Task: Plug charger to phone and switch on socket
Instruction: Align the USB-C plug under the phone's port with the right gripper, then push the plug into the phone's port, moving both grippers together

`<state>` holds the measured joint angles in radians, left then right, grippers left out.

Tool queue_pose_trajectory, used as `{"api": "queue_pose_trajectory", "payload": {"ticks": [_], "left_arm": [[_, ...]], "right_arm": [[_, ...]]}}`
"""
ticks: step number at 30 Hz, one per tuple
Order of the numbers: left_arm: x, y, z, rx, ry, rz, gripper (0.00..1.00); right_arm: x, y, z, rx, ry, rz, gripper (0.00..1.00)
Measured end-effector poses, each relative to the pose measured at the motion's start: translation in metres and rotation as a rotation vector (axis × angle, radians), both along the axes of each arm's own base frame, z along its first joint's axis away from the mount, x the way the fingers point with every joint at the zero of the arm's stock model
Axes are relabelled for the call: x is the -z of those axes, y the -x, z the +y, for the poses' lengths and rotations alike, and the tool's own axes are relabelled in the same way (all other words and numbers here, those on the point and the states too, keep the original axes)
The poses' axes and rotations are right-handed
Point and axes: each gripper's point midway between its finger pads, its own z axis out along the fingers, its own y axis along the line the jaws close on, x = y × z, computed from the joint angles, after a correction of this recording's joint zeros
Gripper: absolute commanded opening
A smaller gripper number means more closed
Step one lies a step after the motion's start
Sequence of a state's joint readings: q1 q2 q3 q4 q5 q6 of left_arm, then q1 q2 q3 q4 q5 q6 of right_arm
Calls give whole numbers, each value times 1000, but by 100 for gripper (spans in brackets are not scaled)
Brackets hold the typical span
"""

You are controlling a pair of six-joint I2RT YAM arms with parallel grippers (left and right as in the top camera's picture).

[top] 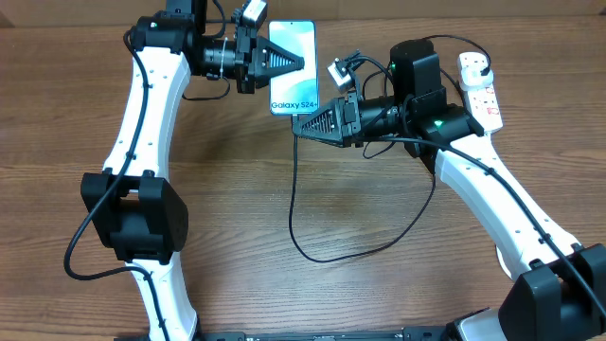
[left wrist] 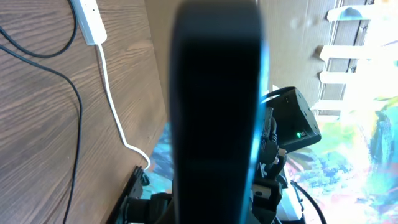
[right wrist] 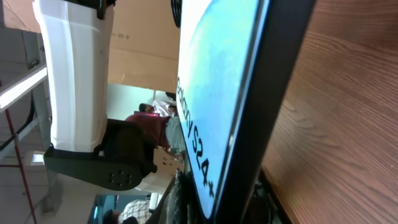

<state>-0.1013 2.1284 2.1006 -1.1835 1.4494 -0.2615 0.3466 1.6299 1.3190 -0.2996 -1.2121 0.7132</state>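
Observation:
The phone [top: 294, 43] has a lit light-blue screen reading "Galaxy S24+" and is at the back centre of the table. My left gripper [top: 301, 62] is shut on it from the left; its dark edge [left wrist: 214, 112] fills the left wrist view. My right gripper [top: 301, 123] is shut at the phone's near end, where the black charger cable [top: 312, 254] runs into its fingertips. The plug tip itself is hidden. The right wrist view shows the phone's screen [right wrist: 217, 81] rising from between the jaws. The white socket [top: 480, 87] lies at the back right with a white plug [top: 476, 64] in it.
The charger cable loops over the wooden table's middle and back under my right arm [top: 492, 189]. The socket's end [left wrist: 87, 18] and its thick white cord [left wrist: 115, 106] lie on the table, as seen from the left wrist. A cardboard wall [top: 398, 8] runs along the back.

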Motion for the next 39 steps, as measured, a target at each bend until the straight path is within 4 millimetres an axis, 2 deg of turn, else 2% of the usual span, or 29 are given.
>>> {"api": "queue_pose_trajectory", "payload": {"ticks": [12, 16, 20, 23, 25, 27, 33, 39], "left_arm": [[-1, 1, 2, -1, 9, 1, 4], [-1, 1, 3, 0, 8, -12, 4], [-1, -1, 4, -3, 8, -30, 4], [0, -1, -1, 7, 5, -48, 4], [2, -2, -2, 2, -11, -54, 4], [6, -4, -2, -6, -37, -62, 4], [16, -19, 0, -45, -110, -150, 4], [34, -40, 14, -130, -235, -182, 4]], "right_arm": [[-2, -1, 1, 3, -5, 3, 5], [-1, -5, -1, 21, 2, 6, 15], [0, -18, -8, 79, 16, -15, 36], [3, -26, -14, 117, 30, -14, 56], [5, -27, -15, 128, 38, -4, 71], [6, -28, -15, 132, 43, -3, 80], [8, -27, -15, 135, 51, -2, 93], [18, -28, -20, 158, 86, 41, 95]]}}
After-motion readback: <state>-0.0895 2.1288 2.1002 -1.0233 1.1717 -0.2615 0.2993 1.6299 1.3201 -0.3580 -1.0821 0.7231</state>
